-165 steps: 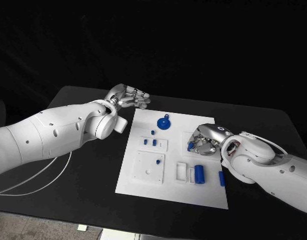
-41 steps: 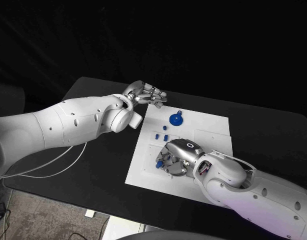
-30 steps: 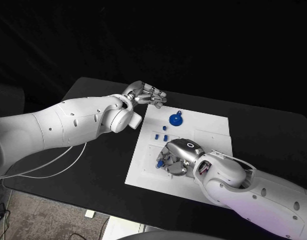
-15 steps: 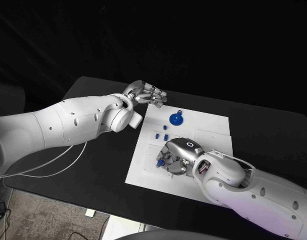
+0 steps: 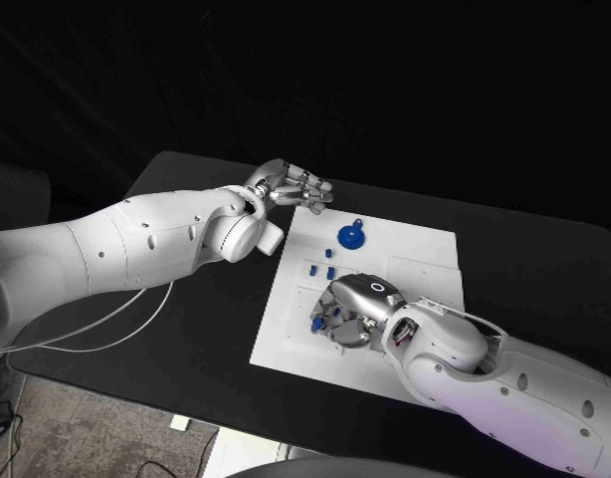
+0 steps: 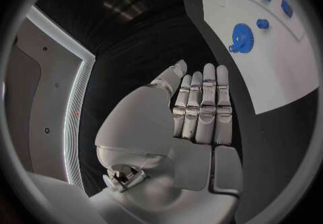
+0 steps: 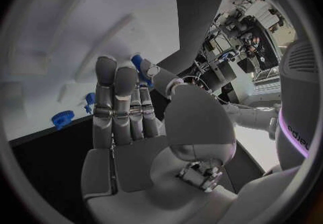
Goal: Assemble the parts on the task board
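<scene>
The white task board (image 5: pixel 409 249) lies mid-table. My right hand (image 5: pixel 348 314) hovers low over the board's near left part. It pinches a small blue part (image 7: pixel 137 64) between thumb and a finger, and this blue part (image 5: pixel 320 324) peeks out at the hand's left side. A blue gear (image 5: pixel 350 237) sits near the board's far edge, with small blue pieces (image 5: pixel 328 271) just in front of it. My left hand (image 5: pixel 295 187) floats off the board's far left corner, fingers straight and side by side (image 6: pixel 202 103), holding nothing. The gear (image 6: pixel 241 35) lies nearer to me and to the right of them.
Black table (image 5: pixel 191 299) surrounds the board. A white cable (image 5: pixel 91 344) trails over the table's left side under my left arm. My right forearm (image 5: pixel 493 378) covers the board's near right corner. Raised white fixtures (image 5: pixel 421 274) stand to the right of the hand.
Since the oldest frame, my right hand has carried its blue part from the board's right side to its left part. Over the last second both hands stay almost still.
</scene>
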### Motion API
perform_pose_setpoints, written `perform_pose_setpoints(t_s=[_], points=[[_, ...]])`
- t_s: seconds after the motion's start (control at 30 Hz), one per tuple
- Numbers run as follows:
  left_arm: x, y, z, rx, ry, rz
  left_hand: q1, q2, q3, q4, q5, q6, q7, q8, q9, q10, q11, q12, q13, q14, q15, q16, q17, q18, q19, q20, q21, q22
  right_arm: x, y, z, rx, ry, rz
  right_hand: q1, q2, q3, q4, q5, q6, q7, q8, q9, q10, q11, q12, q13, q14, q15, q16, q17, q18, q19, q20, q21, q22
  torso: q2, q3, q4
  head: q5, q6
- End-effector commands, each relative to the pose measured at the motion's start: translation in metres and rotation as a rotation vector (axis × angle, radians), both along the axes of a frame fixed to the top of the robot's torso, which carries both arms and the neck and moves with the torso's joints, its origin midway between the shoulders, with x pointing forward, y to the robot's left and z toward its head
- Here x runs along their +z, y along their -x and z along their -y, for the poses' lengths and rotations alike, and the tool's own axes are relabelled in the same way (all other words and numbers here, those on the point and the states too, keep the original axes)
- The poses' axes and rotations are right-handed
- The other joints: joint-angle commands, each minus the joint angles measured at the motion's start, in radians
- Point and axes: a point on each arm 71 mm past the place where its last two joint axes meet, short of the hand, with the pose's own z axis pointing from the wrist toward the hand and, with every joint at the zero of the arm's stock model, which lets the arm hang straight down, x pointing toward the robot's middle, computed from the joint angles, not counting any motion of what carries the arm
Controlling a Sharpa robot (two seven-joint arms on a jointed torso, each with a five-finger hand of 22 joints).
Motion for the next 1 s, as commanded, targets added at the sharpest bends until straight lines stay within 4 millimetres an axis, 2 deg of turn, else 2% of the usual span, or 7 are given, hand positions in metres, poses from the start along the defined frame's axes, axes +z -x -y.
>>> perform_pose_setpoints(t_s=[0.03, 1.0], points=[[0.001, 0.0004, 0.0026, -0.016, 0.007, -0.002, 0.009, 0.0, 0.002, 0.007, -0.005, -0.004, 0.004, -0.003, 0.001, -0.008, -0.001, -0.005, 0.0, -0.007, 0.003, -0.004, -0.001, 0.01, -0.003, 0.006, 0.001, -0.001, -0.0005, 0.0008, -0.001, 0.007, 0.008, 0.001, 0.003, 0.009, 0.008, 0.0, -0.003, 0.009, -0.003, 0.006, 0.005, 0.003, 0.002, -0.001, 0.001, 0.0, -0.006, -0.001, 0.001, 0.014, 0.036, -0.006, 0.002, 0.001, 0.0, 0.0004, -0.0002, 0.0, 0.0], [0.001, 0.0, 0.0021, -0.014, 0.007, -0.001, 0.009, -0.001, 0.002, 0.007, -0.005, -0.004, 0.004, -0.003, 0.001, -0.01, 0.0, -0.005, 0.0, -0.008, 0.003, -0.004, -0.001, 0.011, -0.003, 0.007, 0.001, -0.003, -0.0003, 0.0023, -0.0026, 0.018, 0.008, -0.008, 0.003, 0.01, 0.008, -0.001, -0.003, 0.009, -0.003, 0.006, 0.005, 0.003, 0.002, -0.001, 0.001, 0.0, -0.006, -0.001, 0.002, 0.013, 0.037, -0.006, 0.004, 0.002, 0.0, 0.0003, -0.0003, 0.0, -0.004]])
